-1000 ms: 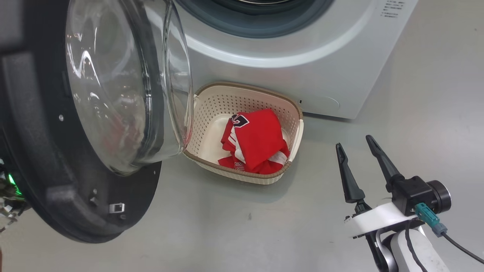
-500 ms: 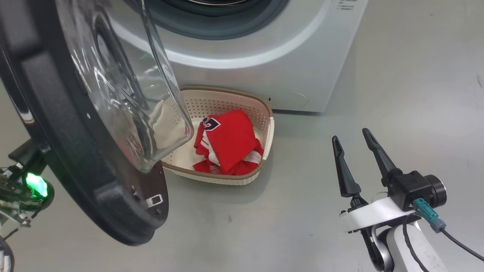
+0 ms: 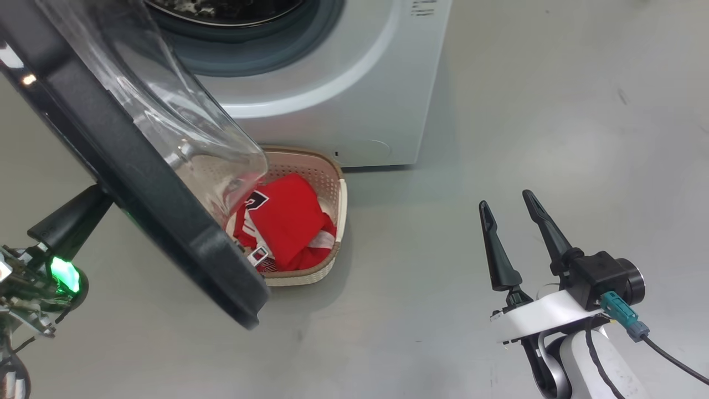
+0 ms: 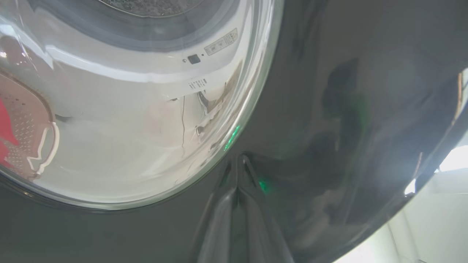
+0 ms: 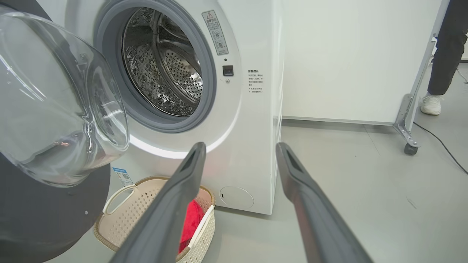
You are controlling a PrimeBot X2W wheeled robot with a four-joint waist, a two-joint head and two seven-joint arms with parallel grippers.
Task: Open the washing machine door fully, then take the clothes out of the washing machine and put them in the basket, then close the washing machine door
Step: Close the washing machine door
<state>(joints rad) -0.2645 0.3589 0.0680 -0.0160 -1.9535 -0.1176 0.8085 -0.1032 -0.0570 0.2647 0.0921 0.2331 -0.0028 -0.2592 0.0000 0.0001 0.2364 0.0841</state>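
While the door point(image 3: 166, 213) hangs open, the basket point(image 3: 303, 276) holds the clothes point(image 3: 288, 221).

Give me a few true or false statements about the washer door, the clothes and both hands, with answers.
1. The left hand is shut, tips at the black rim of the washing machine door. True.
2. That door is shut. False: it stands open.
3. The clothes lie in the basket. True.
4. The right hand holds the clothes. False: it is open and empty.
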